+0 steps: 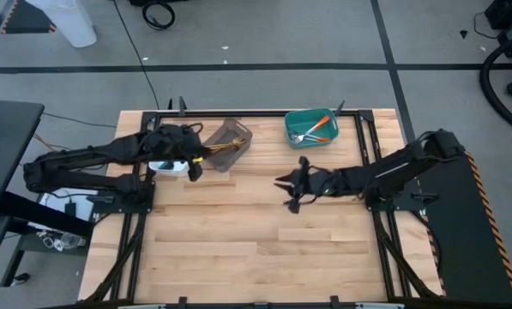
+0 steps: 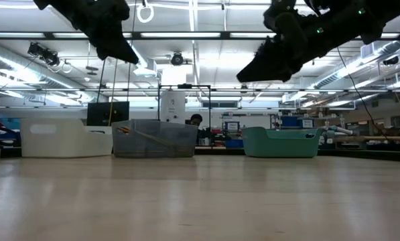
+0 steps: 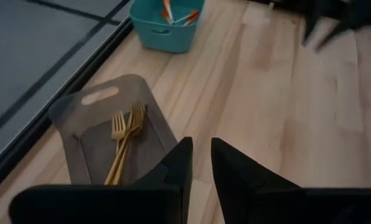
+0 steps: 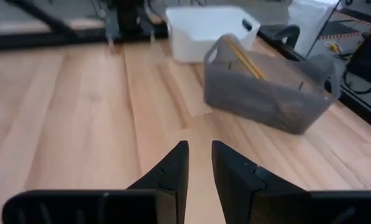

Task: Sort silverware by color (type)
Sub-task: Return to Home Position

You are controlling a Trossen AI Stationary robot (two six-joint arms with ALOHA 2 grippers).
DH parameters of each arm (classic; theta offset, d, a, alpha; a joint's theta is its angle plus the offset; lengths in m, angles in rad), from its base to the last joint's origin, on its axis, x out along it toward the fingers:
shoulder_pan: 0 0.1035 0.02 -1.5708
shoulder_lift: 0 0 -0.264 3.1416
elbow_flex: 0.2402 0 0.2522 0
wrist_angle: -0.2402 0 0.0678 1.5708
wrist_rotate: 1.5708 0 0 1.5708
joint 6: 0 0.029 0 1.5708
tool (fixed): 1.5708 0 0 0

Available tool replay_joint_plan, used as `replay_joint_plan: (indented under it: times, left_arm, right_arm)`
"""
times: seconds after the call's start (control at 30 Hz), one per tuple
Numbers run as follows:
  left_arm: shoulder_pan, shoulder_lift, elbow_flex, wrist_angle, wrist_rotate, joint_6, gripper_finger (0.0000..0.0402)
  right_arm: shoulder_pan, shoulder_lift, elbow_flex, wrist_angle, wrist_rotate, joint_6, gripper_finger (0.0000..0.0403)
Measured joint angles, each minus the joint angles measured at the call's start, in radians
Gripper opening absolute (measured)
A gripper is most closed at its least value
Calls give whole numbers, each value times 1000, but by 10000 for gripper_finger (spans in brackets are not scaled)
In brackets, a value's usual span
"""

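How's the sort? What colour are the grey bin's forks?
Gold forks; clearest in left wrist view.

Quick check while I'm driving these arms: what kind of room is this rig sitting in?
Likely a robotics lab or workshop hall: long ceiling strip lights, cluttered benches behind the table, and a grey floor with taped lines and loose cables.
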Motion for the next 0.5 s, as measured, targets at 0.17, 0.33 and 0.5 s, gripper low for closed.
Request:
replay_joint_plan:
  times: [0.17, 0.33, 0.5]
  left_arm:
    - [-57, 2, -14, 84, -21, 28, 54]
    - [-79, -27, -78, 202, -21, 33, 38]
    - [-79, -70, -141, 264, -22, 44, 22]
  right_arm:
    - [-69, -129, -114, 106, -91, 3, 76]
    - [-133, -249, -176, 104, -138, 8, 75]
    - [-180, -340, -190, 31, -154, 6, 75]
